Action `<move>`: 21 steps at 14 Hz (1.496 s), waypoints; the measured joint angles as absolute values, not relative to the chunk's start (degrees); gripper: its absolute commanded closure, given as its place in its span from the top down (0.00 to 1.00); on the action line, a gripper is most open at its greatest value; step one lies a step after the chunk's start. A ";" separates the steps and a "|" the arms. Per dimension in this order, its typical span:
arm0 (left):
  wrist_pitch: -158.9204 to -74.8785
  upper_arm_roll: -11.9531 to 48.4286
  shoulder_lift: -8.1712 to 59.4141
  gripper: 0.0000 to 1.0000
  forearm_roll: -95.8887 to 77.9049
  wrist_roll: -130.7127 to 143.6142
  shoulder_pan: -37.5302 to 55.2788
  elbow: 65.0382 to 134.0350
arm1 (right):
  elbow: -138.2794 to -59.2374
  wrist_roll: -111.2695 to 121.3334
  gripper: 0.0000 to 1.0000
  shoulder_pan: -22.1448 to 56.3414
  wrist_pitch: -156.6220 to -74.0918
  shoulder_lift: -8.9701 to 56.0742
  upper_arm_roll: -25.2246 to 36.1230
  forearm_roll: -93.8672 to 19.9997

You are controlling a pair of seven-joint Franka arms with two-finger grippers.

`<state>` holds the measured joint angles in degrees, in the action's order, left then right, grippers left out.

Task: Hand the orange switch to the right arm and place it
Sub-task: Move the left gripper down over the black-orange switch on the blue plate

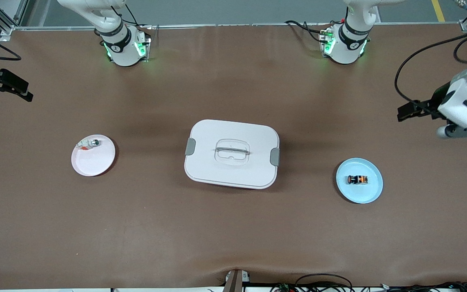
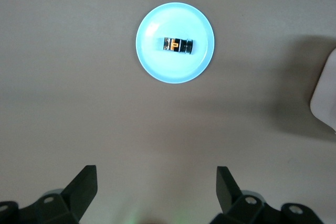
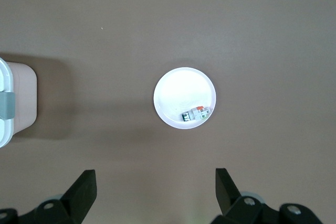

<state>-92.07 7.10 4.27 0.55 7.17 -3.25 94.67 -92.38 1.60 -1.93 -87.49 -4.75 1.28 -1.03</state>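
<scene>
The orange switch lies on its side in the middle of a blue plate, toward the left arm's end of the table. The left gripper hangs high over the table's edge at that end, fingers spread wide, holding nothing. The right gripper hangs over its own end, also wide open and empty. Between the 2 plates sits a white lidded box. A pink plate carries a small silver-and-white part at its rim
</scene>
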 measured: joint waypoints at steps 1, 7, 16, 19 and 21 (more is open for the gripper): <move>-93.84 7.12 4.71 1.00 0.55 7.20 -3.20 95.93 | -92.04 1.60 1.00 -1.93 -87.49 -4.75 1.28 -1.02; -105.84 7.20 6.28 1.00 0.55 7.44 -3.06 104.34 | -91.38 1.61 1.00 -1.94 -87.32 -4.75 1.34 -1.02; -125.21 7.41 12.34 1.00 0.55 7.52 -2.86 113.35 | -92.18 1.61 1.00 -1.95 -87.22 -4.73 1.34 -1.02; -128.63 7.45 15.42 1.00 0.55 7.52 -2.76 113.50 | -92.26 1.61 1.00 -1.95 -87.22 -4.74 1.34 -1.02; -130.85 7.47 17.25 1.00 0.55 7.52 -2.63 113.54 | -92.31 1.61 1.00 -1.95 -87.16 -4.74 1.34 -1.00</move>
<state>-130.85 7.47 17.25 0.55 7.52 -2.63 113.54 -92.31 1.61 -1.95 -87.16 -4.74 1.34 -1.00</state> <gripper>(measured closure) 0.000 0.000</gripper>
